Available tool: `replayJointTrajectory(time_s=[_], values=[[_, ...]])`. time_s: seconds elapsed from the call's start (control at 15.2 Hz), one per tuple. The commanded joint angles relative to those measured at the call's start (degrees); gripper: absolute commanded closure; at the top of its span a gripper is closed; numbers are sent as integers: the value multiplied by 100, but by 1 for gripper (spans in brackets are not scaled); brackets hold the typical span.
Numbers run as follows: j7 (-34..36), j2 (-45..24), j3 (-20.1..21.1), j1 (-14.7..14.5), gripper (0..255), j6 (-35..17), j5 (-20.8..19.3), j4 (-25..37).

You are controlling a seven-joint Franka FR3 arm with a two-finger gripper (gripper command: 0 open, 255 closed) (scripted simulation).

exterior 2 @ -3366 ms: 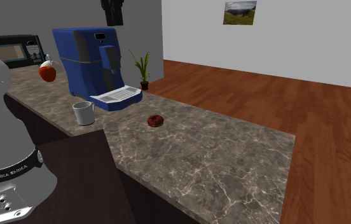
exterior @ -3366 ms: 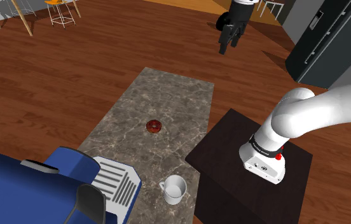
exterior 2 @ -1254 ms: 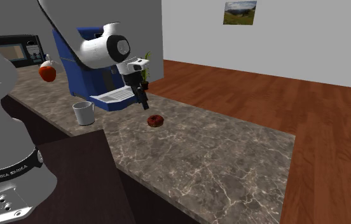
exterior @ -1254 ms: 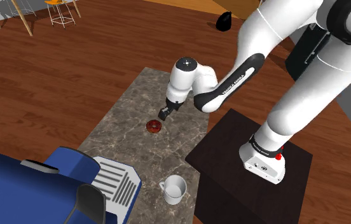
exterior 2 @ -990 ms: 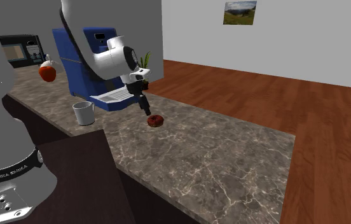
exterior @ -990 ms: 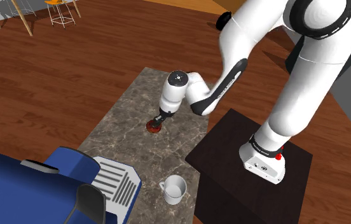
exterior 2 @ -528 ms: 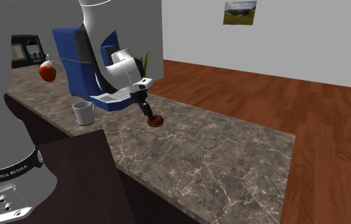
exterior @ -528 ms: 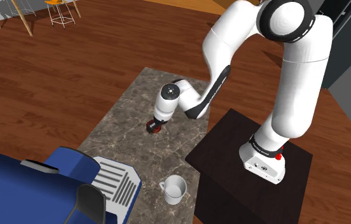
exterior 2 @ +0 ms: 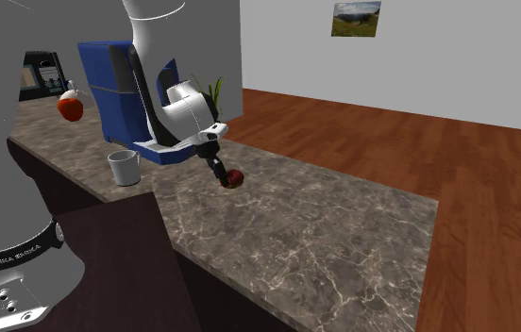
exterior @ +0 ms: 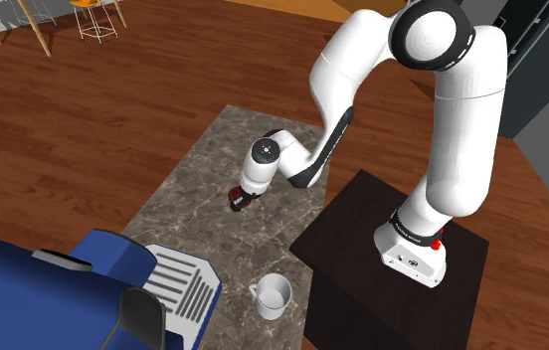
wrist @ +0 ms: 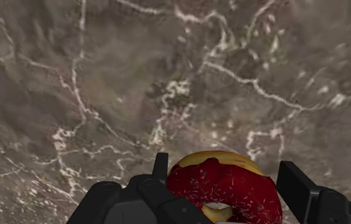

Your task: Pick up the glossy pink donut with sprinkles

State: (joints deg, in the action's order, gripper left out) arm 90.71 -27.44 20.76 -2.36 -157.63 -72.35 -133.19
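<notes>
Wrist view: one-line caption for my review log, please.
Close-up of a red-glazed, sprinkled donut against the veined stone counter.

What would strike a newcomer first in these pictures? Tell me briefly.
The big white Franka arm arches from its stand to the marble counter, where its black gripper is at a dark red sprinkled donut. Next, the bright blue coffee machine stands further along the counter, a white mug beside it.
</notes>
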Motion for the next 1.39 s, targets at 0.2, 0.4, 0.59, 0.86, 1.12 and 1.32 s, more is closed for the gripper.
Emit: replayJointTrajectory(time_s=[0.2,0.4,0.59,0.86,1.12,1.32], values=[[20,-13,-12,-3,255,-10,-23,-10],[4,-7,-4,2,255,-5,-6,-9],[-302,247,154,127,255,40,339,-140],[-728,586,379,301,255,107,827,-299],[-1175,928,619,483,255,182,1349,-439],[-1524,1187,804,619,255,244,1765,-532]])
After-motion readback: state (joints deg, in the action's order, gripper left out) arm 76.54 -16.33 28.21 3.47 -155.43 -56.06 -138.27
